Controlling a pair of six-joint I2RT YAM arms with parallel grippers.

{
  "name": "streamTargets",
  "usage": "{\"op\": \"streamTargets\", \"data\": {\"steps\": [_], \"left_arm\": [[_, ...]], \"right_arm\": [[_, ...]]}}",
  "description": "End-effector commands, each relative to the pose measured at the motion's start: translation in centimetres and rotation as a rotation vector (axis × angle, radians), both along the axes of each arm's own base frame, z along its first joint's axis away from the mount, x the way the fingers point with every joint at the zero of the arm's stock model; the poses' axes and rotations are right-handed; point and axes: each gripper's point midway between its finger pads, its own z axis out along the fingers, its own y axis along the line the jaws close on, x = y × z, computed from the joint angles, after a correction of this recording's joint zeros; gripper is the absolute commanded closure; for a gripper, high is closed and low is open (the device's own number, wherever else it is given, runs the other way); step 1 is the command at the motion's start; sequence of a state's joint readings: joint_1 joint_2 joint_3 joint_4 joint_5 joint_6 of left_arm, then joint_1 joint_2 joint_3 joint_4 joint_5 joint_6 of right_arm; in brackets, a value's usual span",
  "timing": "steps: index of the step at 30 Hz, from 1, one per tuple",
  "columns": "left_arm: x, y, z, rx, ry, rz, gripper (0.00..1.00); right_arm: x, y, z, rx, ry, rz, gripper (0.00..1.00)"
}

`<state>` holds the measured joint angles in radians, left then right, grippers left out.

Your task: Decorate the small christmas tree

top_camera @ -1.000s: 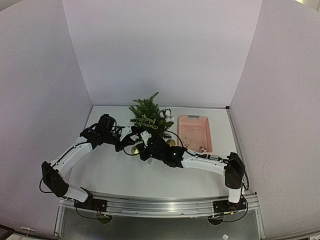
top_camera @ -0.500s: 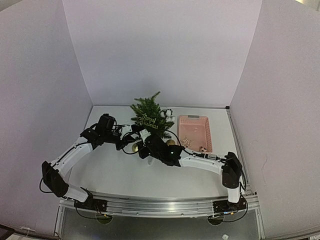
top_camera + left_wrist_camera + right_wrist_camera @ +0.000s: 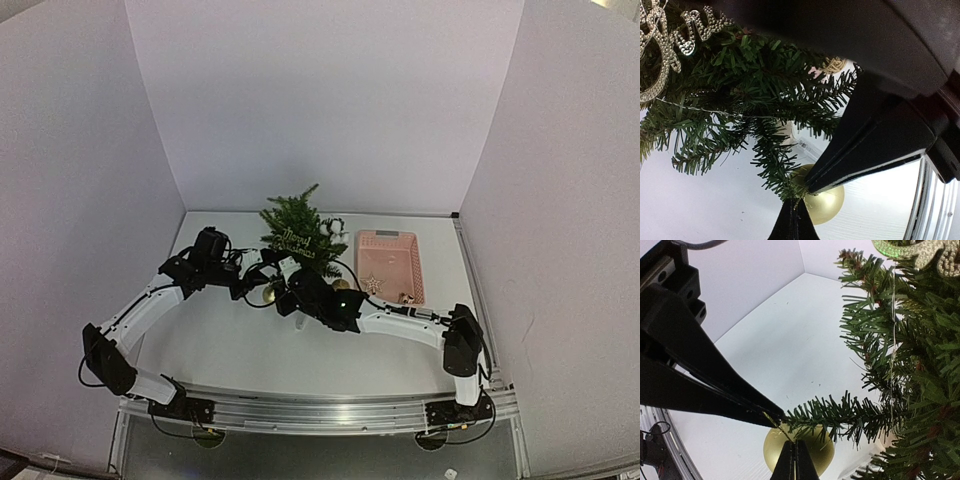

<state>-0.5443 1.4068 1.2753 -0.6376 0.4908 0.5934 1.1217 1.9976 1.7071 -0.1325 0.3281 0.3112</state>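
Note:
The small christmas tree (image 3: 296, 228) stands at the back of the table and carries a glittery "Merry Christmas" sign (image 3: 298, 240). A gold bauble (image 3: 799, 450) hangs under the tip of a low branch (image 3: 840, 412). My right gripper (image 3: 794, 442) is shut on the bauble's thin gold hanging thread. My left gripper (image 3: 794, 202) is shut on the tip of that same branch (image 3: 775, 165), with the bauble (image 3: 827, 206) just behind it. In the top view both grippers, left (image 3: 266, 281) and right (image 3: 277, 284), meet above the bauble (image 3: 270, 294) at the tree's front left.
A pink basket (image 3: 405, 262) with a few small ornaments sits right of the tree. White ball ornaments (image 3: 333, 228) hang on the tree's right side, and another gold bauble (image 3: 343, 285) lies near its base. White walls close in the table on three sides.
The right arm has edged slightly left towards the tree with the bauble. Both grippers have stayed shut, and the left arm has hardly moved.

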Motion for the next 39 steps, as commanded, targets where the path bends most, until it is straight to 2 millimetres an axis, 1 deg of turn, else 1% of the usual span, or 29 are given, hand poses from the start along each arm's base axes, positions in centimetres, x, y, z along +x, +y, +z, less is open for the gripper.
{"op": "streamTargets", "data": {"steps": [1, 10, 15, 20, 24, 29, 35, 39], "left_arm": [[0.9, 1.0, 2.9, -0.015, -0.075, 0.050, 1.00], [1.4, 0.9, 1.1, 0.015, -0.051, 0.048, 1.00], [1.5, 0.8, 0.7, 0.018, -0.051, 0.045, 1.00], [2.3, 0.4, 0.9, 0.004, -0.071, 0.048, 1.00], [2.4, 0.4, 0.5, 0.020, -0.083, 0.039, 1.00], [2.6, 0.3, 0.8, 0.013, -0.100, 0.036, 1.00], [2.6, 0.5, 0.0, 0.036, -0.104, 0.034, 1.00], [2.5, 0.7, -0.4, 0.051, -0.110, 0.030, 1.00]], "right_arm": [[0.7, -0.2, -0.2, -0.022, -0.004, -0.042, 1.00], [0.5, -0.6, -1.1, -0.038, 0.021, -0.052, 1.00], [0.5, -0.8, -2.1, -0.046, 0.042, -0.061, 1.00], [0.7, -0.7, -2.3, -0.048, 0.045, -0.062, 1.00], [0.6, -1.1, -2.6, -0.053, 0.056, -0.075, 1.00], [0.7, -1.1, -2.7, -0.053, 0.056, -0.082, 1.00], [0.8, -1.1, -2.8, -0.054, 0.063, -0.093, 1.00], [0.9, -1.4, -2.4, -0.048, 0.066, -0.111, 1.00]]}}
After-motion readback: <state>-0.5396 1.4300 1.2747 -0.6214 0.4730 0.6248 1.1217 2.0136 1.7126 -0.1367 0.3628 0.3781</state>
